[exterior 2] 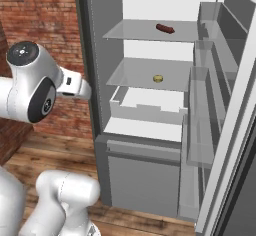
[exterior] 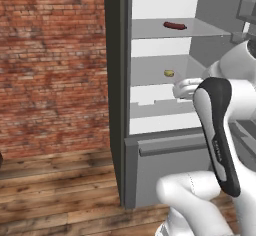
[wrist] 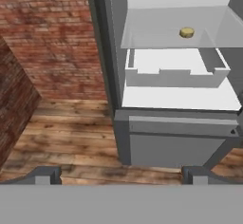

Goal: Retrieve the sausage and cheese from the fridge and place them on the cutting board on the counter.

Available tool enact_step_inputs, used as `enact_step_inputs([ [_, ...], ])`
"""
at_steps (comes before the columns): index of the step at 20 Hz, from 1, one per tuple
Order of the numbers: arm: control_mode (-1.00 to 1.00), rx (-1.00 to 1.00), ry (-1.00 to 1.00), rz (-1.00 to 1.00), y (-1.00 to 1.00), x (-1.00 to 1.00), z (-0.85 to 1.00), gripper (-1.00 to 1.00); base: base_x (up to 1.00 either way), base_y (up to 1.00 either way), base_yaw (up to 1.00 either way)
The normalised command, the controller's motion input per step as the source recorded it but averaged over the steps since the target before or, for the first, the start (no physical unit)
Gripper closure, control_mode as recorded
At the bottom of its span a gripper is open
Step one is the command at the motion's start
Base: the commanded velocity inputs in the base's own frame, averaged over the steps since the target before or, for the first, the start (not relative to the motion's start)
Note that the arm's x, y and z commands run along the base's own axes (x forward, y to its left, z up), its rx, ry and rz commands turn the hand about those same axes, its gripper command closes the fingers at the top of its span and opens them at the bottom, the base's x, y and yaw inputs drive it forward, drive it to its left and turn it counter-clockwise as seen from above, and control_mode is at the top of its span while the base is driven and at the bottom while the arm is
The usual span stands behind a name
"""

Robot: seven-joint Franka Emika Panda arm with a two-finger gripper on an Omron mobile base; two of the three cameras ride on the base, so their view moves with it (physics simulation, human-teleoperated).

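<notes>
The fridge (exterior: 115, 80) (exterior 2: 95, 55) (wrist: 107, 52) stands open. The dark red-brown sausage (exterior: 175, 26) (exterior 2: 165, 28) lies on its upper grey shelf. One shelf lower sits the small yellowish cheese (exterior: 169, 73) (exterior 2: 158, 78) (wrist: 187, 32). My gripper (wrist: 121, 178) hangs in front of the fridge, well short of the shelves; its fingertips (wrist: 47, 175) stand wide apart and open, with nothing between them. The cutting board and the counter are out of view.
A white drawer (exterior: 155, 100) (exterior 2: 147, 107) (wrist: 175, 71) sits under the cheese shelf, above the grey freezer front (exterior: 165, 170). The open door with its bins (exterior 2: 210, 80) stands at the right. A brick wall (exterior: 50, 55) and wooden floor (wrist: 71, 137) lie to the left.
</notes>
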Motion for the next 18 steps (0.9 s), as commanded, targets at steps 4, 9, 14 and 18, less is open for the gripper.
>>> enact_step_inputs([
  [4, -1.0, 0.0, 0.0, 0.0, 0.0, -0.22, 0.07, -1.0, 0.0, 0.0, 0.0],
  [9, 1.0, 0.0, 0.01, -0.05, -0.03, -0.17, 0.01, -1.0, 0.0, -0.02, -0.03],
  [14, 1.0, 0.0, 0.0, 0.0, 0.0, 0.0, 0.0, -1.0, 0.1, -0.14, -0.12],
  [18, 1.0, 0.0, 0.0, 0.0, 0.0, 0.0, 0.0, -1.0, 0.36, -0.18, -0.08],
])
